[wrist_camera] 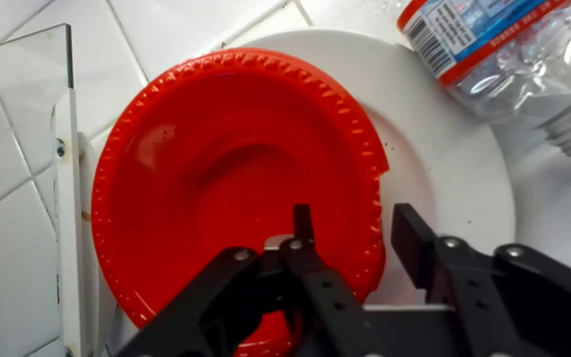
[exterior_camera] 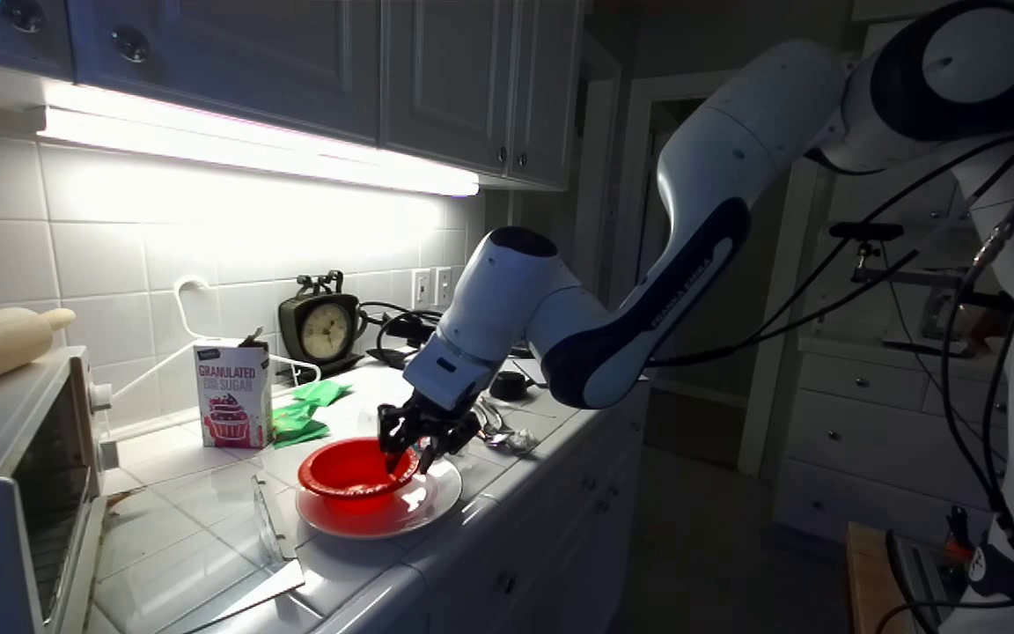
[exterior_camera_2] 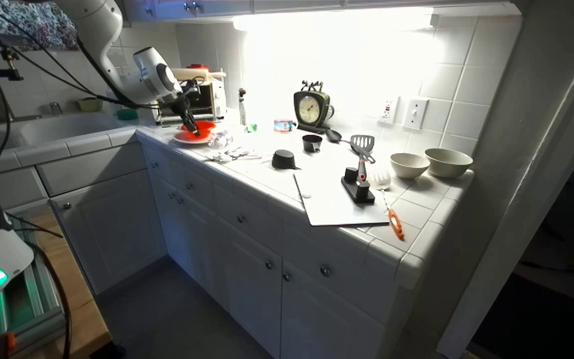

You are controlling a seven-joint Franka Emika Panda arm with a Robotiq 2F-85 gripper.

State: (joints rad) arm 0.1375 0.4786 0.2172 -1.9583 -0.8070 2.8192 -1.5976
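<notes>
Red bowl (wrist_camera: 236, 163) is sitting on plate (wrist_camera: 469, 163), few dark specks (wrist_camera: 164, 133) showing inside; gripper (wrist_camera: 352, 218) is straddling its rim (wrist_camera: 373, 238), jaws standing apart w/ gaps either side. Bottle (wrist_camera: 513, 64) is lying by plate, barcode (wrist_camera: 429, 47) showing only in wrist view. In an ext. view sugar box (exterior_camera: 234, 396) is facing cam; 2 pale bowls (exterior_camera_2: 449, 164) are showing only in an ext. view

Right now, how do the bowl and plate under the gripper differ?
Colour: the bowl is red, the plate is white.
Form: the bowl is deep with a beaded rim; the plate is shallow, wider, smooth-edged.
Position: the bowl is uppermost, its rim between the open jaws of the gripper; the plate lies beneath, partly hidden.
Shared: both are round and face up.
</notes>
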